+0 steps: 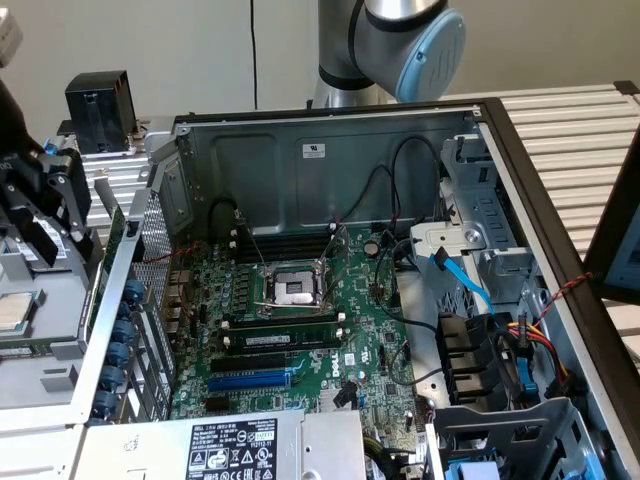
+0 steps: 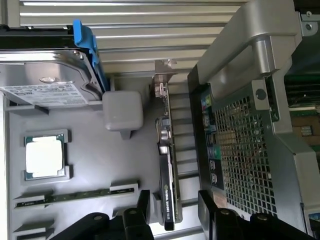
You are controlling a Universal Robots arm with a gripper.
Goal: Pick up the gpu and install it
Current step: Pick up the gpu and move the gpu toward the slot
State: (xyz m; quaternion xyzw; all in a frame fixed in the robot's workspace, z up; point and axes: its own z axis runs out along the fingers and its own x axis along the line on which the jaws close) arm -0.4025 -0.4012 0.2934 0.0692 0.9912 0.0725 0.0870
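Observation:
The gpu (image 2: 167,170) stands on its edge in a slot of the grey parts tray (image 2: 85,127), beside the computer case's rear wall. Its black shroud with a small green logo faces sideways, and its silver bracket (image 2: 161,85) lies at the far end. My gripper (image 2: 173,196) is open, with one black finger (image 2: 143,207) on each side of the card's near end, close to it but apart. In the exterior view my gripper (image 1: 45,205) hangs at the exterior view's left, outside the case, over the tray.
On the tray lie a hard drive with a blue bracket (image 2: 45,75), a CPU (image 2: 45,156), a memory stick (image 2: 75,196) and a grey block (image 2: 122,111). The case's perforated rear panel (image 2: 240,145) stands close by. The open case holds the green motherboard (image 1: 300,330).

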